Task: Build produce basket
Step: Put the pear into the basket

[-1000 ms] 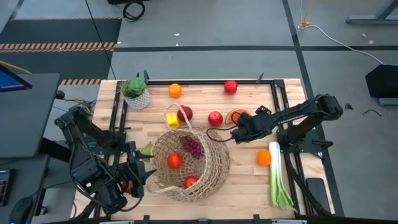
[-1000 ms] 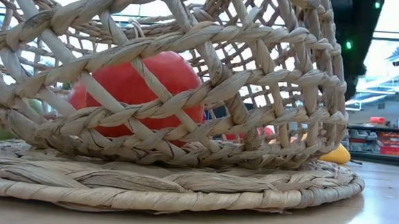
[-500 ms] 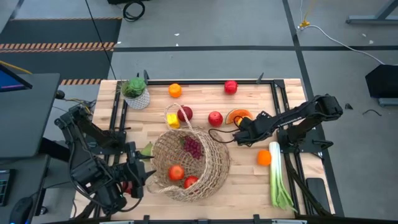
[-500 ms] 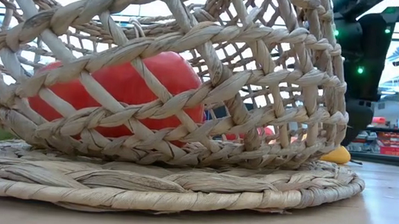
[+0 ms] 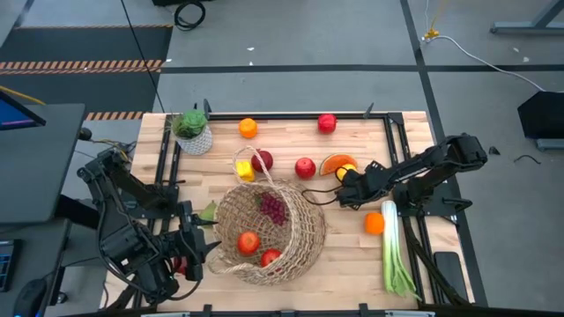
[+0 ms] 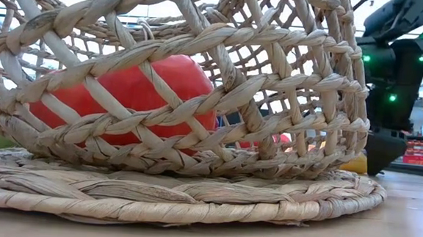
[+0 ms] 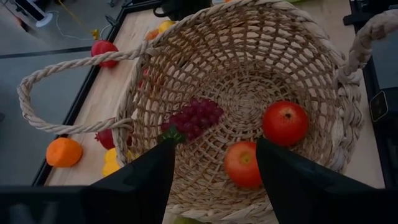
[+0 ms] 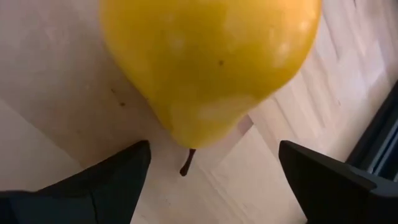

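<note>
The tan wicker basket point(image 5: 269, 233) stands at the table's middle, holding purple grapes point(image 7: 193, 118) and two red fruits point(image 7: 285, 122) point(image 7: 242, 163). My left gripper point(image 5: 201, 248) point(image 7: 214, 143) is at the basket's left rim, its fingers apart and reaching over the inside. My right gripper point(image 5: 344, 183) point(image 8: 214, 149) hangs low over a yellow pear-shaped fruit point(image 8: 205, 62) that lies on the table. It is open, with a finger on either side of the fruit's stem end, apart from it. My left gripper reaches over the basket's rim point(image 7: 205, 214) on the side nearest that arm. Whether the fingers touch the rim I cannot tell, because it runs out of the picture beneath them.
A potted plant point(image 5: 191, 132), an orange point(image 5: 248, 128) and a red apple point(image 5: 327, 123) stand along the far edge. Two more apples point(image 5: 305, 167) point(image 5: 262, 161) lie beyond the basket. An orange point(image 5: 374, 223) and a leek point(image 5: 392, 255) lie at the right.
My right gripper has come down toward the table and drawn a little toward the near edge, over the yellow fruit. Inside the basket one red fruit has rolled toward the near side and now lies next to the other.
</note>
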Robot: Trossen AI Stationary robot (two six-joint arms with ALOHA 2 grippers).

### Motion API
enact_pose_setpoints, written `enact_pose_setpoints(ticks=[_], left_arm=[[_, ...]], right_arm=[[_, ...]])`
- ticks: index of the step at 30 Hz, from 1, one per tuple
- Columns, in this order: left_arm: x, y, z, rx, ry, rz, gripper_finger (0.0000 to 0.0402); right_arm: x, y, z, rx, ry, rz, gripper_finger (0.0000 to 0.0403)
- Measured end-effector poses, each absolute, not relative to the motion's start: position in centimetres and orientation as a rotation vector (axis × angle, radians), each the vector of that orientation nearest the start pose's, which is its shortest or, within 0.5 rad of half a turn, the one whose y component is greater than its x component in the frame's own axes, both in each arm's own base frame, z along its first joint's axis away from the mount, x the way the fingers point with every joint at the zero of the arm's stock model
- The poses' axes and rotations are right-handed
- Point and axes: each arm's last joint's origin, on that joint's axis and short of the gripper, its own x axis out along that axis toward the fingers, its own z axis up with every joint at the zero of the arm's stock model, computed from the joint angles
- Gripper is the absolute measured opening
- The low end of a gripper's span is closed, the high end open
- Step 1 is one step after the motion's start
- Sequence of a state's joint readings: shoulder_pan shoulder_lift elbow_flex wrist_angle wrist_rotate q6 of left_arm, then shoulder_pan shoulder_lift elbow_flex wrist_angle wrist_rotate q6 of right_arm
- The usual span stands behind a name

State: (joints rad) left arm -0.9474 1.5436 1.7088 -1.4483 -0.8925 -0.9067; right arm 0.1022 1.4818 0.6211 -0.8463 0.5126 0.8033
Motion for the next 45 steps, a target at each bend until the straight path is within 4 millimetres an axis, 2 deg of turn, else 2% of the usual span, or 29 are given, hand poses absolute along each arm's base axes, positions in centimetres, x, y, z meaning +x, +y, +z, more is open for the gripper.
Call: enact_pose_setpoints(ticks=[7,16,22,29,40,42,45], left_arm=[[17.5,-20.5,38.4,0.152,0.687,0.287,0.0231],[17.5,-20.5,38.4,0.140,0.685,0.291,0.0231],[17.5,-20.5,38.4,0.135,0.684,0.293,0.0231],[17.5,-20.5,38.4,0.135,0.684,0.293,0.0231],[17.5,-20.5,38.4,0.135,0.684,0.293,0.0231],[17.5,-20.5,38.4,0.135,0.684,0.293,0.0231],[17.5,-20.5,38.4,0.135,0.684,0.293,0.0231]], right_arm=[[19.1,0.6,12.5,0.108,1.362,-0.875,0.0315],[19.6,0.7,12.5,0.168,1.360,-0.782,0.0191],[20.2,0.0,13.5,0.333,1.284,-0.719,0.0112],[20.7,-0.4,14.9,0.389,1.179,-0.613,0.0016],[19.7,-0.1,17.8,0.406,1.025,-0.564,0.0010],[19.7,0.1,17.9,0.396,1.025,-0.551,0.0019],[19.7,0.3,17.7,0.373,1.041,-0.539,0.0054]])
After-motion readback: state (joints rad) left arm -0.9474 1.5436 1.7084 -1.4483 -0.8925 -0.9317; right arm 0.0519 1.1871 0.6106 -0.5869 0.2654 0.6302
